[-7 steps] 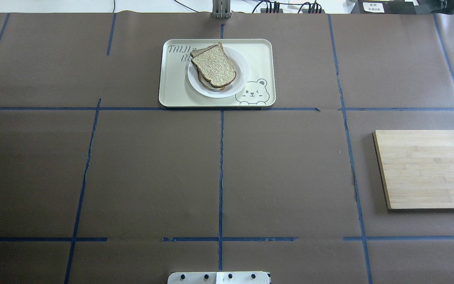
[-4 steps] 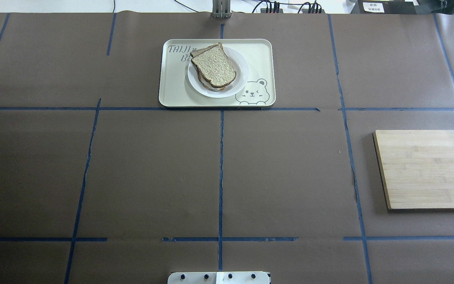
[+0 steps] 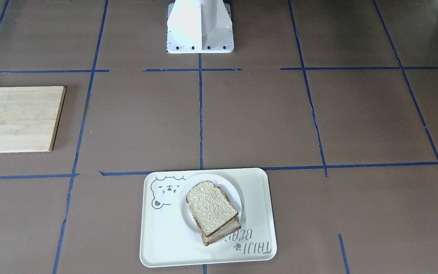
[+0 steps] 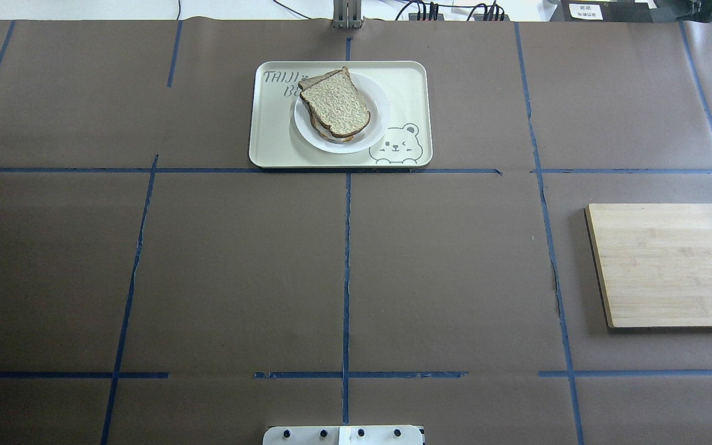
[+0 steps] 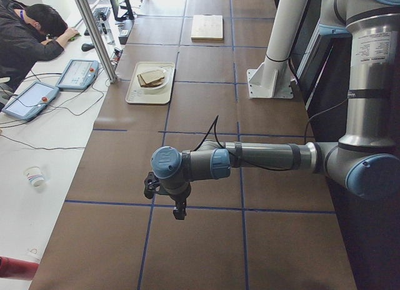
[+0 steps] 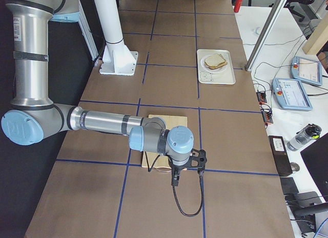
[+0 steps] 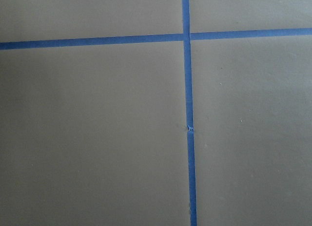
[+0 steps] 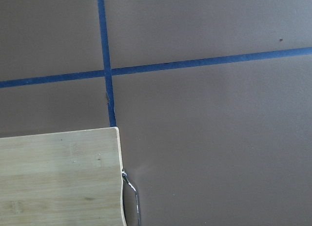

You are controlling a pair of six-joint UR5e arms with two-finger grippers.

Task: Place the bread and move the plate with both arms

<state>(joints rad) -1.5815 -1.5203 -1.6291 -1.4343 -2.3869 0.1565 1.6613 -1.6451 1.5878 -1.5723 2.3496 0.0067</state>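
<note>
The bread (image 4: 335,105) is a speckled slice with dark crust. It lies on top of a second slice on the small white plate (image 4: 380,126), which sits on the cream bear tray (image 4: 269,137) at the far middle of the table. Bread (image 3: 211,207), plate (image 3: 239,198) and tray (image 3: 165,236) also show in the front view. The left gripper (image 5: 179,212) hangs over bare table at the robot's left end, far from the tray. The right gripper (image 6: 175,180) hangs near the cutting board's outer edge. Both show only in the side views, and both are open.
A bamboo cutting board (image 4: 671,266) lies on the robot's right side, also in the right wrist view (image 8: 58,177). The white pedestal base (image 3: 200,26) stands at the near middle. Blue tape lines cross the brown table. An operator (image 5: 31,34) sits beyond the far edge.
</note>
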